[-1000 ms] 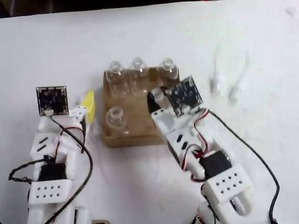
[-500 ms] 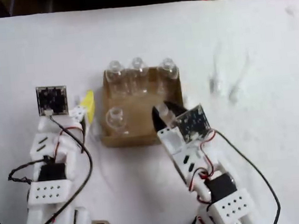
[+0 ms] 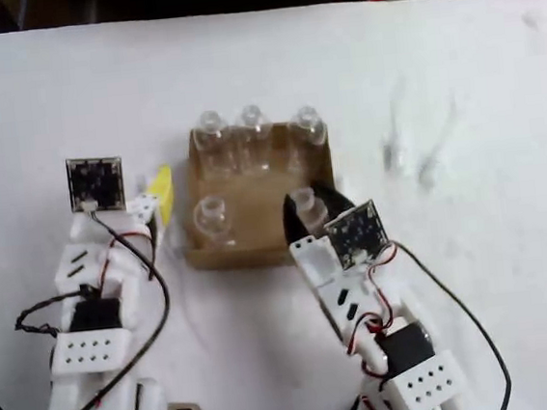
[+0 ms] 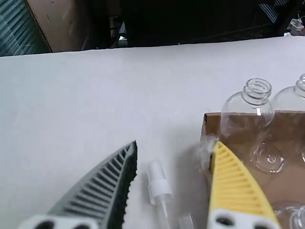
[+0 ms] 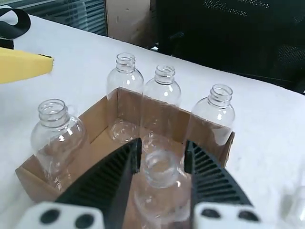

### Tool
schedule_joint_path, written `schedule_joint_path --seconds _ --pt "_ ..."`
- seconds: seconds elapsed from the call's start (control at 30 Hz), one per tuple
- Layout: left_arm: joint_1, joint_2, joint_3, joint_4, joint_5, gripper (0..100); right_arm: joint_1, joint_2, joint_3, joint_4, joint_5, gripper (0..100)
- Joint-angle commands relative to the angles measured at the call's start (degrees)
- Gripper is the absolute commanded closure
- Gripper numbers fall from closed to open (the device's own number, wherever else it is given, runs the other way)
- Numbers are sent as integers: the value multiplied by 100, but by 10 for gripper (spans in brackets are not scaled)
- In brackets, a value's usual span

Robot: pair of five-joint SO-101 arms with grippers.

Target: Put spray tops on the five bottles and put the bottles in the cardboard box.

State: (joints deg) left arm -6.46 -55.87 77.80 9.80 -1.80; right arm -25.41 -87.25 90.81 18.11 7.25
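You are holding the fifth bottle [image 5: 159,174], clear and open-necked, over the near right corner of the cardboard box [image 3: 249,254]. Your right gripper [image 5: 163,143] is clamping it just below the neck, a black jaw pressing on each side; whether its base is resting on the box floor I cannot tell. The far-row bottles [image 5: 164,93], three of them, are standing upright along the far wall just behind it, and the corner bottle [image 5: 55,131] is standing in the near left corner; none is wearing a top. Outside the box, your left gripper [image 4: 175,143] is sitting low over the table [image 3: 69,89] just beside the box wall, its grey and yellow jaws spread apart around one spray top [image 4: 158,180] and the end of a second that are lying untouched. The loose spray tops [image 3: 397,154], two of them, are lying well off on the box's other side. As I am judging it, two things are threatening: the light bottles are crowding each other, so opening wide or pulling back crooked could topple the nearest far-row bottle. And with every bottle going in bare, you are leaving yourself capping inside a tight box, where pressing a top down could tip them.
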Motion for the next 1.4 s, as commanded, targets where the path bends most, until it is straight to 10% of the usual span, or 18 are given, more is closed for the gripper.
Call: schedule_joint_path --seconds 0.0,0.53,0.9,1.37 --pt "66 -92 -53 -176 -70 766 -48 4 -97 57 9 861" --pt "66 -92 -53 -185 -70 766 -66 4 -949 1007 -35 858" --pt "66 -92 -53 -185 -62 766 -22 57 -4009 3222 0 858" --pt "-110 -136 -62 -176 -35 766 2642 66 -3086 3679 -466 858"
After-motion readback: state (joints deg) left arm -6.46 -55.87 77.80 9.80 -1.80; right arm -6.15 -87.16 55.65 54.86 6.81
